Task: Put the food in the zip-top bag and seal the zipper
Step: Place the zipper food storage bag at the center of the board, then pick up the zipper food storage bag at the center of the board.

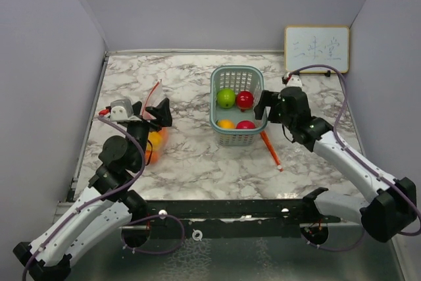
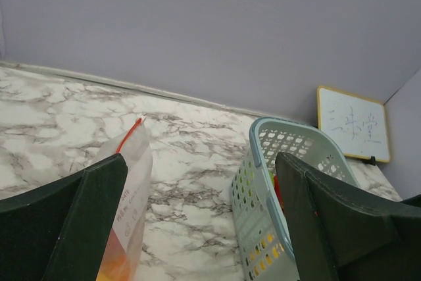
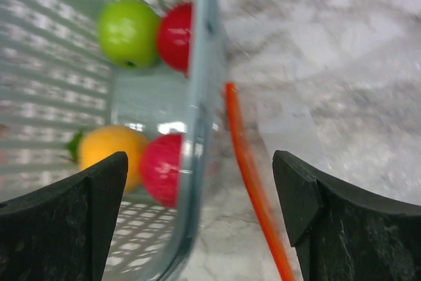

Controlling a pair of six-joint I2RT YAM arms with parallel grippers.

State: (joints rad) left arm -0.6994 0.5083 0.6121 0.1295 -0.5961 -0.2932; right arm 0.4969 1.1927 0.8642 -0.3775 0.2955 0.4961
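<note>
The pale teal lattice basket stands mid-table and holds a green fruit, two red fruits and an orange one. They also show in the right wrist view: green, red, orange. My right gripper is open and straddles the basket's right wall. The clear zip-top bag, with a red zipper, stands at the left with orange fruit inside. My left gripper is open beside it. The bag is next to my left finger.
An orange-red strip lies on the marble just right of the basket; it also shows in the right wrist view. A small whiteboard leans at the back right. Grey walls close in left, back and right.
</note>
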